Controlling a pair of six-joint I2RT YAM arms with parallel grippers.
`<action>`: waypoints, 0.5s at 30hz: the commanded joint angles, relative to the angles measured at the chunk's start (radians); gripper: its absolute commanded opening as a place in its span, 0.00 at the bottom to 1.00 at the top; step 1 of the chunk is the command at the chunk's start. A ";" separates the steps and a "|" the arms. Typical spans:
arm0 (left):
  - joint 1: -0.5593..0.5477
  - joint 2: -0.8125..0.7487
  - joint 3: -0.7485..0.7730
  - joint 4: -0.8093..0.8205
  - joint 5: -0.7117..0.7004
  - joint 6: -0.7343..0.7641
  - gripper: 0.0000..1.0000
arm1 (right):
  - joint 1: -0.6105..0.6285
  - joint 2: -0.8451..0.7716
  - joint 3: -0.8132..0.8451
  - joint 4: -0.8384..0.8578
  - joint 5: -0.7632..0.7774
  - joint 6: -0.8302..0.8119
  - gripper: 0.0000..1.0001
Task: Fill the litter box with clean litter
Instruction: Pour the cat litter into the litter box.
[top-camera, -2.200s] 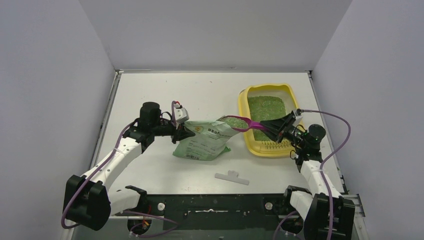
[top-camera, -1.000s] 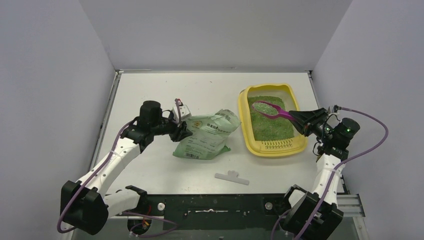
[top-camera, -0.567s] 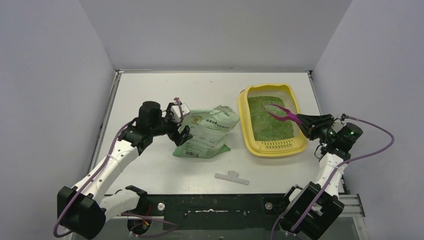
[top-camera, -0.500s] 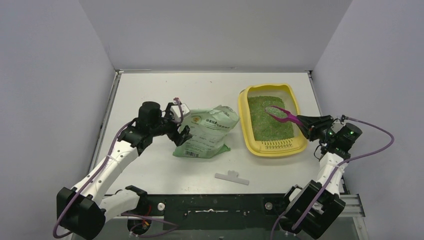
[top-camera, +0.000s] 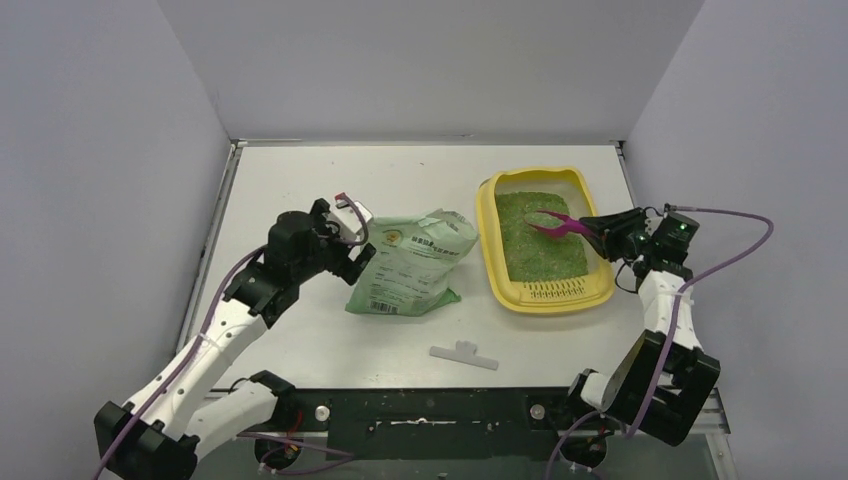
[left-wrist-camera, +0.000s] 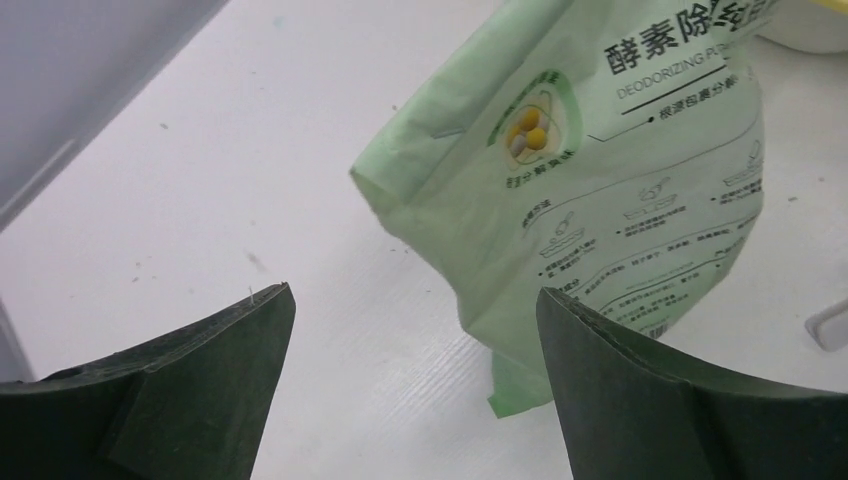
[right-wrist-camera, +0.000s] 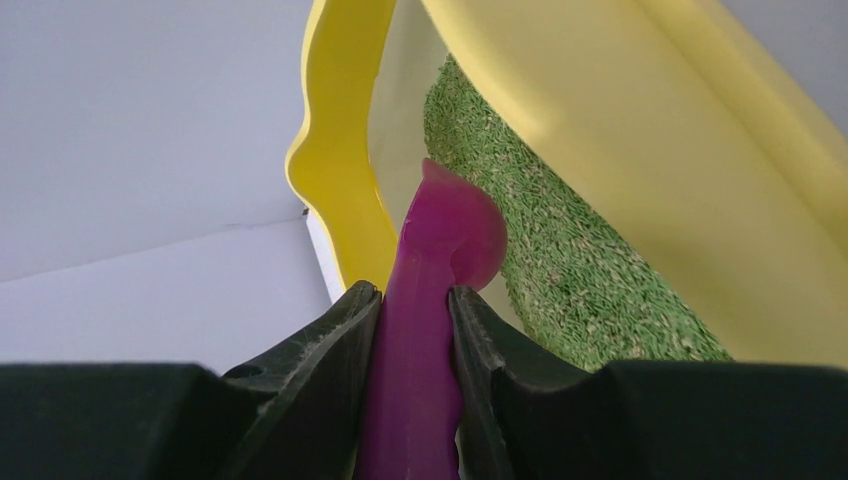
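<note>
The litter box (top-camera: 486, 240), on the right of the surface (top-camera: 330, 180), holds clean litter (top-camera: 530, 255). The right claw (top-camera: 590, 226) clenches a magenta scoop (top-camera: 553, 226) above it. The left claw (top-camera: 354, 240) gapes, released, beside the green bag (top-camera: 415, 270).

Mid-table green bag (top-camera: 415, 265) obstructing, magenta scoop (top-camera: 553, 226) over litter box (top-camera: 486, 240), table (top-camera: 400, 175) open behind

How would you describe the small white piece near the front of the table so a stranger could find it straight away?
On the white table, find the light-green printed bag near the middle. In front of it, toward the arm bases, lies a small flat white strip. Unlike the bag, the yellow litter box and the magenta scoop, it is white and lies alone.
</note>
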 joint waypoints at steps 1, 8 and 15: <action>-0.019 -0.144 -0.077 0.178 -0.233 -0.006 0.91 | 0.106 0.054 0.108 0.069 0.148 -0.007 0.00; -0.016 -0.317 -0.263 0.436 -0.292 -0.039 0.92 | 0.238 0.178 0.215 0.120 0.270 0.024 0.00; -0.016 -0.261 -0.218 0.376 -0.307 -0.034 0.92 | 0.315 0.266 0.316 0.129 0.373 0.054 0.00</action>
